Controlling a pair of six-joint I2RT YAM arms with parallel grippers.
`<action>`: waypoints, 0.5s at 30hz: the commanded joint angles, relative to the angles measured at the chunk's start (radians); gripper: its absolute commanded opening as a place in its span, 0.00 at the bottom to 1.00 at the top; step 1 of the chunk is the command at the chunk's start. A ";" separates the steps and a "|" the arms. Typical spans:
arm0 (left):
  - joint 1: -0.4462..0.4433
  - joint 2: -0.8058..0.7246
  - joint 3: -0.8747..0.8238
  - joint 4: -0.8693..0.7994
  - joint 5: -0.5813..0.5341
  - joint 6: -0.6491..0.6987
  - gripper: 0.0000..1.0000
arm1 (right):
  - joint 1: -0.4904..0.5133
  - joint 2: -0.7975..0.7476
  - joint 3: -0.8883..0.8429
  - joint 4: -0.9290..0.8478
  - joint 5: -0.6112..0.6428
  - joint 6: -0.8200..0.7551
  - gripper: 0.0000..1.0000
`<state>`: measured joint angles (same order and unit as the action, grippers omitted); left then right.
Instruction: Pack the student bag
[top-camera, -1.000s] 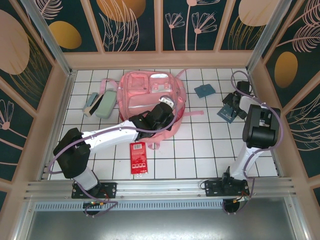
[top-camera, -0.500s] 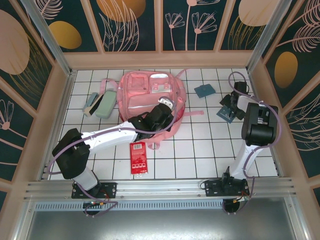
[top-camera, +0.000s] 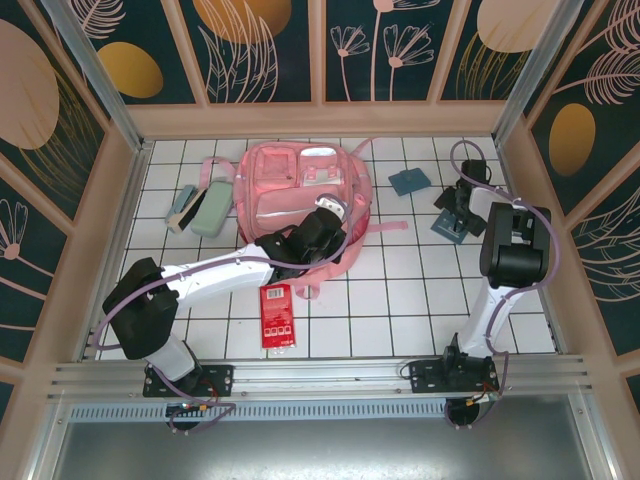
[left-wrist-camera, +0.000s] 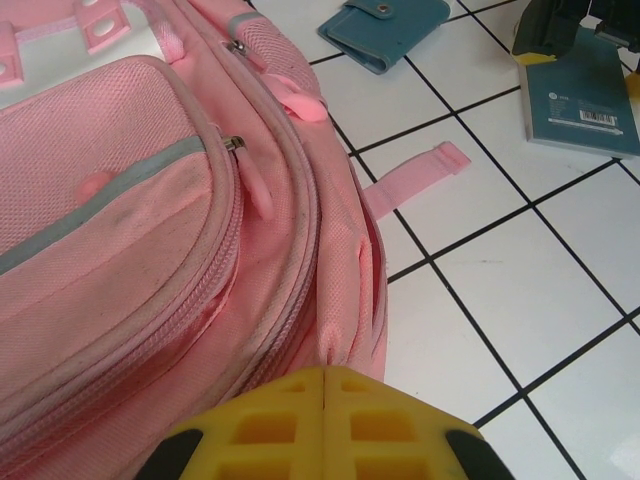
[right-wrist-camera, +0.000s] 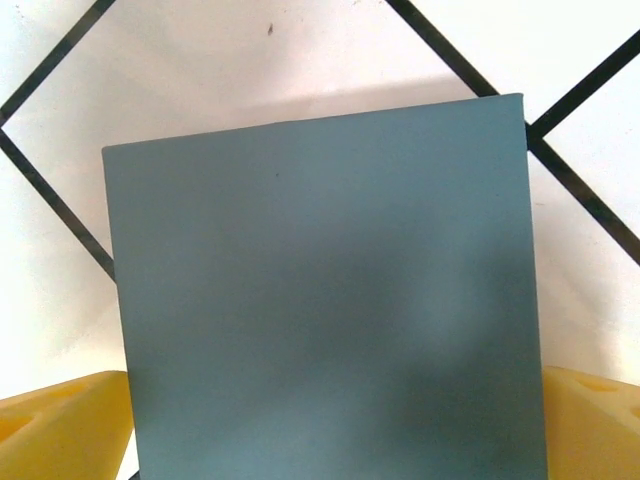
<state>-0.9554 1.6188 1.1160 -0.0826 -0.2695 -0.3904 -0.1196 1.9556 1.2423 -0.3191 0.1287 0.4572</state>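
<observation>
White-tiled bench inside a walled cell with floral panels. Student bag (top-camera: 300, 195) lies flat, front up, at the far middle of the bench, straps trailing toward the arms. Left hand (left-wrist-camera: 325, 380) is fully shut, tips pressed together at the bag's right side seam. Can't tell if any fabric is nipped between them. Right hand (right-wrist-camera: 335, 425) is spread wide, one finger either side of a grey-blue notebook (top-camera: 447, 228) lying well right of the bag. No grip on it yet.

Teal wallet (top-camera: 408, 181), mint pencil case (top-camera: 210, 213) and red packet (top-camera: 277, 315) are all outside the bag. The main zip looks open.

The bag is probably light, soft and floppy. It will bunch and slide on tile rather than lift clean. Best holds are a zip pull (left-wrist-camera: 234, 144) or a strap, not the flat panel.
</observation>
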 joint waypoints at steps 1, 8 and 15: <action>-0.006 -0.048 -0.001 0.046 0.018 0.001 0.00 | 0.005 0.064 0.014 -0.055 0.010 -0.031 0.99; -0.005 -0.046 -0.001 0.050 0.021 -0.003 0.00 | 0.035 0.092 0.044 -0.099 0.070 -0.072 0.99; -0.006 -0.051 0.001 0.045 0.015 -0.002 0.00 | 0.037 0.015 0.005 -0.069 0.061 -0.068 0.89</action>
<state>-0.9554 1.6176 1.1152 -0.0788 -0.2695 -0.3904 -0.0849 1.9858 1.2819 -0.3714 0.2047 0.4019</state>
